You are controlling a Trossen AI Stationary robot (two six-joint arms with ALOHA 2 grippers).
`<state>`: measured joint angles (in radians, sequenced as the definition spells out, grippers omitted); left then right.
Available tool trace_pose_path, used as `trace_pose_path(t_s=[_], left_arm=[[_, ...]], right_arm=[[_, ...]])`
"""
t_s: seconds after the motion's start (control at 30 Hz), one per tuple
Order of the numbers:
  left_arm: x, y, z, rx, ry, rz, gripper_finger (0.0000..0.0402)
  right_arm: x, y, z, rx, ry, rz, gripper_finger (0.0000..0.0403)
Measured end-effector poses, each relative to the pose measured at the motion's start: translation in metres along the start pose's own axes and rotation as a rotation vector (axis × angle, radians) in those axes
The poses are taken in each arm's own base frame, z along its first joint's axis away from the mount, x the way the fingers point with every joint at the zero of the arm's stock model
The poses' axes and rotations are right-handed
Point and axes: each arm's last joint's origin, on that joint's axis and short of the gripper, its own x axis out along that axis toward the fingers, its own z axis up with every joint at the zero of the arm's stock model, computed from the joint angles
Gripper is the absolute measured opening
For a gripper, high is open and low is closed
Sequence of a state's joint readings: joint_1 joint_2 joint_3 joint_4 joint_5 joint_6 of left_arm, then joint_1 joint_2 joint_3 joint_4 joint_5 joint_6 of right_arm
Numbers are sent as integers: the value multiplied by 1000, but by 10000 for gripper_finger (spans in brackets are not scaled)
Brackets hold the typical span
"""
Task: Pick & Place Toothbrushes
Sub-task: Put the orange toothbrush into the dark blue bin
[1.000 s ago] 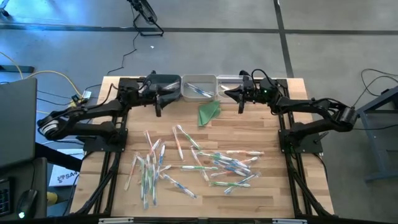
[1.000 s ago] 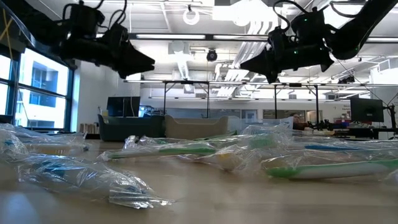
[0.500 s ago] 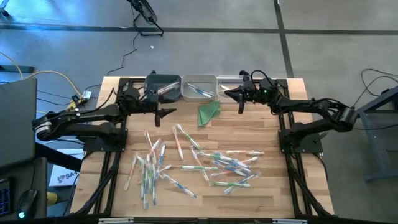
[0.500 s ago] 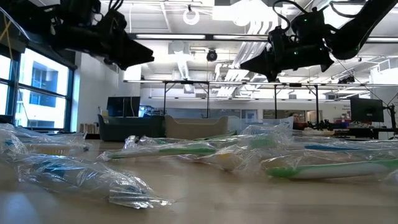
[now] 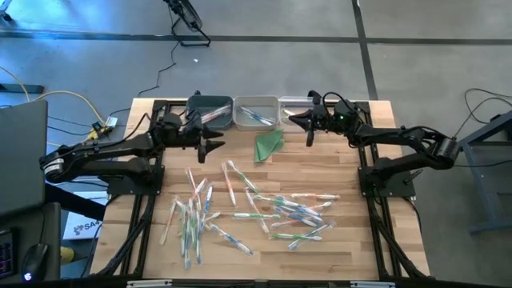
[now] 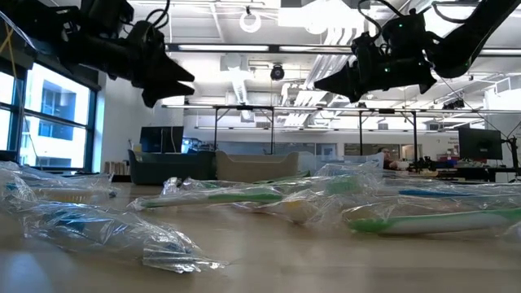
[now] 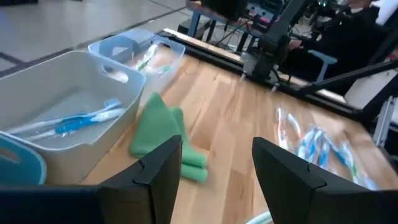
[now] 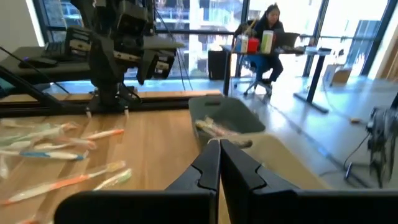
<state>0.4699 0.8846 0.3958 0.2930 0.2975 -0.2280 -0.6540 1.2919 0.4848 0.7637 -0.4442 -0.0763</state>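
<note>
Many wrapped toothbrushes (image 5: 248, 210) lie scattered flat on the middle of the wooden table, and also show in the low view (image 6: 244, 195). More toothbrushes lie inside the bins at the far edge: a blue one (image 7: 81, 118) in the light bin (image 7: 93, 71), some in the dark bin (image 8: 227, 115). My left gripper (image 5: 211, 146) hovers open above the table just on the near side of the dark bin (image 5: 210, 110), with nothing between its fingers (image 7: 158, 171). My right gripper (image 5: 292, 120) hangs shut and empty near the rightmost bin (image 5: 294, 104).
A folded green cloth (image 5: 269, 145) lies between the two grippers, on the near side of the middle bin (image 5: 256, 112). Bare wood lies between the bins and the toothbrush pile. A person (image 8: 267, 28) sits at a desk far beyond the table.
My left gripper has drawn back from over the dark bin toward the table's near edge and has rolled a little, staying open; the dark bin now shows uncovered.
</note>
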Motion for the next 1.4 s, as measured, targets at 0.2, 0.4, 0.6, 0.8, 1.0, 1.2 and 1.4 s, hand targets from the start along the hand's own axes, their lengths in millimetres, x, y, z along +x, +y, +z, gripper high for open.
trace_pose_path(t_s=[0.2, 0.4, 0.6, 0.8, 1.0, 1.2, 1.4], left_arm=[[1, -14, -4, -111, 74, 51, 191], [-1, -38, 5, -179, 257, 198, 191], [-15, -55, 15, -254, 396, 365, 191], [-17, -64, 8, -313, 479, 412, 191], [-2, -74, -11, -299, 604, 427, 191], [12, -83, -34, -337, 723, 481, 191], [21, -84, -55, -406, 864, 569, 191]], right_arm=[[0, 0, 9, -46, -81, -6, 3], [-1, -1, 15, -60, -143, -10, 3], [-1, -1, 12, -33, -119, -8, 3], [0, 0, 9, -14, -83, -6, 3], [0, 0, 7, -7, -70, -5, 3], [0, 0, 7, -7, -70, -5, 3], [0, 0, 7, -6, -70, -5, 3]])
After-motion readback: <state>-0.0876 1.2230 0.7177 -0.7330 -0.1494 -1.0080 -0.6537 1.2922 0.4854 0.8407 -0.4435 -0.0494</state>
